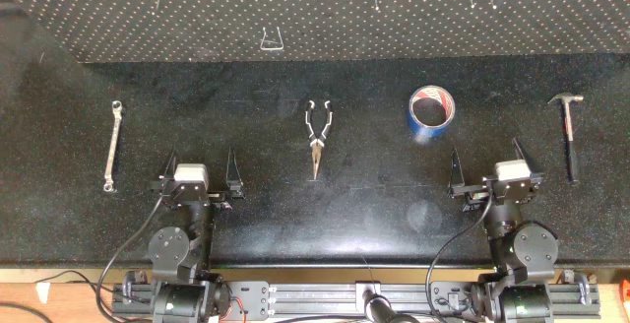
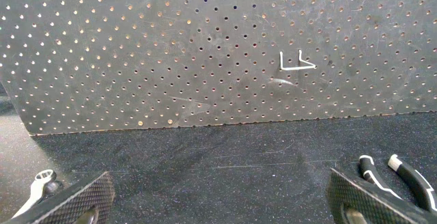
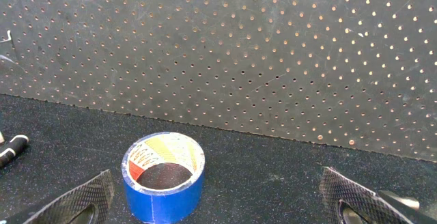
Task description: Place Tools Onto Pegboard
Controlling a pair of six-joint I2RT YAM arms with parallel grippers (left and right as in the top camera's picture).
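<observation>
Wrench (image 1: 112, 146), needle-nose pliers (image 1: 317, 136), blue tape roll (image 1: 431, 111) and hammer (image 1: 568, 131) lie in a row on the black mat (image 1: 374, 195) below the pegboard (image 1: 295, 8), none hung. Left gripper (image 1: 202, 161) and right gripper (image 1: 487, 156) wait near their bases, jaws spread, empty. Probable first pick is the wrench: grip mid-shank, leaving an end free for a hook (image 1: 272, 40).

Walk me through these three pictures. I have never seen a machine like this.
This is a pair of robot arms at a black table. One picture looks down from above; the other two come from a camera on each arm's wrist. The left pincer and right pincer are both open and hold nothing. On the table lie, from left to right, a wrench, pliers, a roll of blue tape and a hammer. Behind them is a pegboard with wire hooks.
</observation>
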